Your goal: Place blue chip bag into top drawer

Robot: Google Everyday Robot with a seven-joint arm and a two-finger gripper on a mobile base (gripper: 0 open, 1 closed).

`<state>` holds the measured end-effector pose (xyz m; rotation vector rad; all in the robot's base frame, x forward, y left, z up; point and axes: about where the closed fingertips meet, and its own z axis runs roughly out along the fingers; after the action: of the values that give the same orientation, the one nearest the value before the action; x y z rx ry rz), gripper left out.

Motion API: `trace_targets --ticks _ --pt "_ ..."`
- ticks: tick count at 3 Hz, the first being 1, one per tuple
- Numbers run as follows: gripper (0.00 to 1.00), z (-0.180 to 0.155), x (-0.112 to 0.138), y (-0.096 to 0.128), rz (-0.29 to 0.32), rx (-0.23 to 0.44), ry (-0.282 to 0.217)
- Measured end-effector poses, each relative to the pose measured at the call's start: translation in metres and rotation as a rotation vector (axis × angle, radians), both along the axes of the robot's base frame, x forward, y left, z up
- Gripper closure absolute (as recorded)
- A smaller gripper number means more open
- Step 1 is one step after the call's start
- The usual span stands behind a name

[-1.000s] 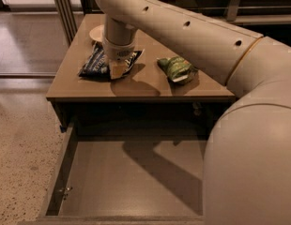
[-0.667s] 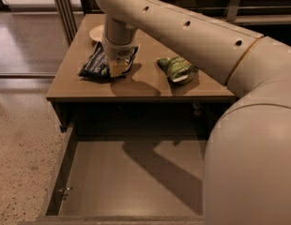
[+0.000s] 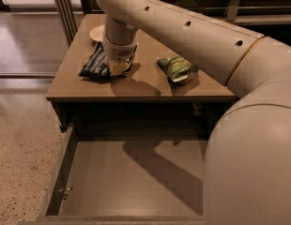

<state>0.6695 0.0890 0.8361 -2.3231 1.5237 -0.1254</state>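
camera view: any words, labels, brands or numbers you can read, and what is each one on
Nothing can be quoted as readable text.
blue chip bag: pale print, too blurred to read.
green snack bag: light markings, unreadable.
gripper, at the blue chip bag's right edge on the table: greyish label patch on its wrist, unreadable.
top drawer, open below: no text visible.

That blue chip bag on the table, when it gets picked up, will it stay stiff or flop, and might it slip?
Probably floppy: the blue chip bag looks wrinkled and lies unevenly on the table, so it would likely sag from wherever it is held. Its shiny foil may be slippery. It also looks puffy, so probably light for its size. The gripper sits over its right end.
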Motion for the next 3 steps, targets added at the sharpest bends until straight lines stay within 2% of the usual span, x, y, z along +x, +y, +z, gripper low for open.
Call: trace_targets --ticks 1,2,3 --pt "1.0 0.004 -0.002 0.0 0.011 0.02 0.007" --pt "1.0 0.028 -0.014 -0.005 0.051 0.084 0.016" --pt "1.0 0.081 -0.052 -0.027 0.099 0.174 0.009"
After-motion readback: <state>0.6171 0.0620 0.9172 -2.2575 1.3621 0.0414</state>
